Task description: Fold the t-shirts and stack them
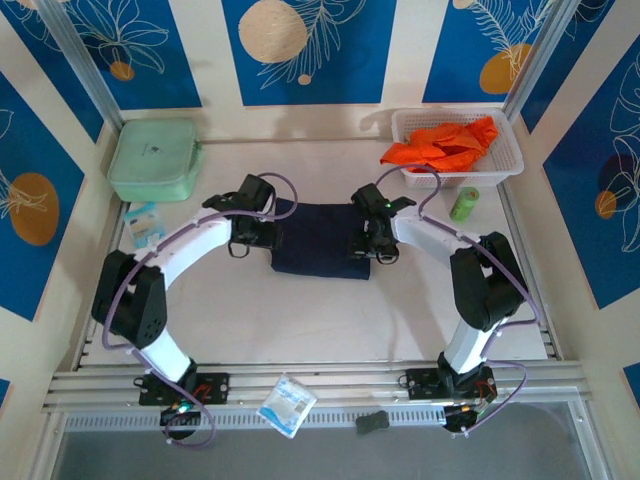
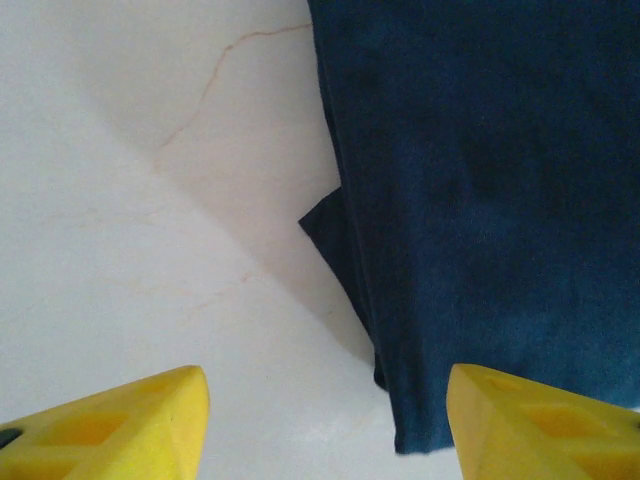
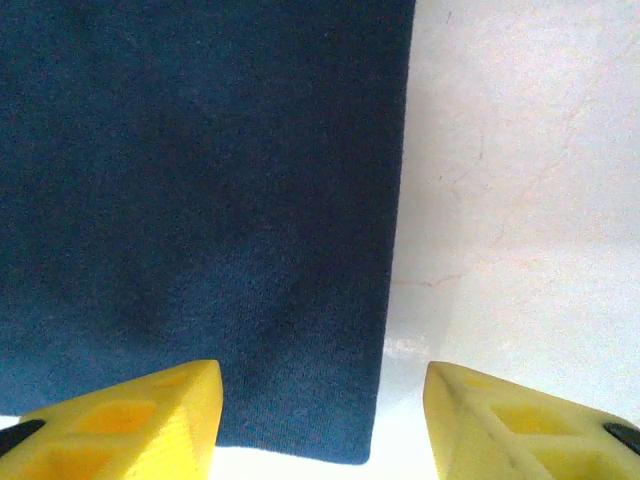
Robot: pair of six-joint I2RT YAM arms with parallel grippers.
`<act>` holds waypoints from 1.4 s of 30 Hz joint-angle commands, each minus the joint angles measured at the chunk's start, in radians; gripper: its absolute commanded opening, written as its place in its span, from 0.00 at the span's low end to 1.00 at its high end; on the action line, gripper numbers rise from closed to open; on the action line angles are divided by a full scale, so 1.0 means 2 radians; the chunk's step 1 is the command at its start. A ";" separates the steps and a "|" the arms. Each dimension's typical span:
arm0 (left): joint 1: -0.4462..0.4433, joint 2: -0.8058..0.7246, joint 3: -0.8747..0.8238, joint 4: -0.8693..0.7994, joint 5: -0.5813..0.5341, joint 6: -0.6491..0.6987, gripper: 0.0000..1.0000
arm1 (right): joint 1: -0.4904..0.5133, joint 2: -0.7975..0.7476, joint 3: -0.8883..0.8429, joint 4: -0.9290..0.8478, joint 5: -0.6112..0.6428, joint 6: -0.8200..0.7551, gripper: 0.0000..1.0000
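Setting: white, faintly veined tabletop [image 1: 320, 320], enclosed by walls [image 1: 150, 50] of blue panels printed with leaves and discs, set between cream strips.

Item 1, navy t-shirt [image 1: 320, 238]: folded to a flat rectangle at the centre of the tabletop, between the two arms. The left edge shows stacked layers, with a small corner of cloth poking out sideways in the left wrist view. The right edge is straight and clean.

Item 2, orange t-shirt [image 1: 440, 145]: crumpled and unfolded, heaped in a white slatted basket [image 1: 505, 165] at the far right corner, one part hanging over the basket's left rim. Well apart from the navy t-shirt.

Item 3, left gripper [image 2: 325, 440]: at the navy t-shirt's left edge. Yellow fingers [image 2: 120, 430] spread wide, one over bare tabletop, the other over cloth, the folded edge running between them. Nothing pinched.

Item 4, right gripper [image 3: 325, 430]: at the navy t-shirt's right edge, a mirror of the left. Fingers apart, one over cloth, one over bare tabletop, nothing held. Whether either pair of fingertips touches the surface beneath cannot be told from these angles.

Sundries:
- Pale green zipped case [image 1: 155, 160], far left corner.
- Clear blue-printed packet [image 1: 145, 225], just in front of the case.
- Small green container [image 1: 465, 204], just in front of the basket.
- Second packet [image 1: 287, 405], on the near rails between the arm bases.
- Small dark object [image 1: 372, 422], near the second packet.
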 commanded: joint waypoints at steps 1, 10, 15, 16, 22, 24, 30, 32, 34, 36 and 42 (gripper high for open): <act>-0.015 0.031 0.002 0.034 0.027 -0.017 0.63 | 0.000 0.016 -0.011 0.024 -0.015 0.015 0.54; -0.035 0.114 0.009 0.049 0.008 -0.020 0.55 | -0.004 0.044 -0.023 0.049 -0.030 0.016 0.48; -0.035 0.143 0.002 0.060 -0.011 -0.030 0.43 | -0.007 0.065 -0.024 0.063 -0.041 0.016 0.43; -0.035 0.148 0.001 0.062 -0.012 -0.032 0.41 | -0.007 0.070 -0.022 0.064 -0.041 0.017 0.42; -0.034 0.175 0.001 0.073 -0.020 -0.038 0.25 | -0.017 0.100 0.001 0.062 -0.045 0.011 0.16; -0.033 0.188 0.006 0.074 -0.029 -0.037 0.18 | -0.025 0.109 0.014 0.060 -0.044 0.005 0.00; -0.008 0.232 0.061 0.056 -0.042 -0.015 0.13 | -0.056 0.140 0.075 0.049 -0.043 -0.022 0.00; 0.004 0.249 0.093 0.044 -0.040 -0.002 0.13 | -0.065 0.156 0.106 0.042 -0.045 -0.032 0.00; 0.016 0.272 0.136 0.027 -0.039 0.012 0.13 | -0.074 0.177 0.143 0.033 -0.047 -0.041 0.00; 0.028 0.295 0.180 0.006 -0.037 0.024 0.13 | -0.082 0.200 0.182 0.024 -0.049 -0.048 0.00; 0.061 0.384 0.348 -0.069 -0.041 0.049 0.14 | -0.099 0.295 0.333 -0.016 -0.060 -0.062 0.00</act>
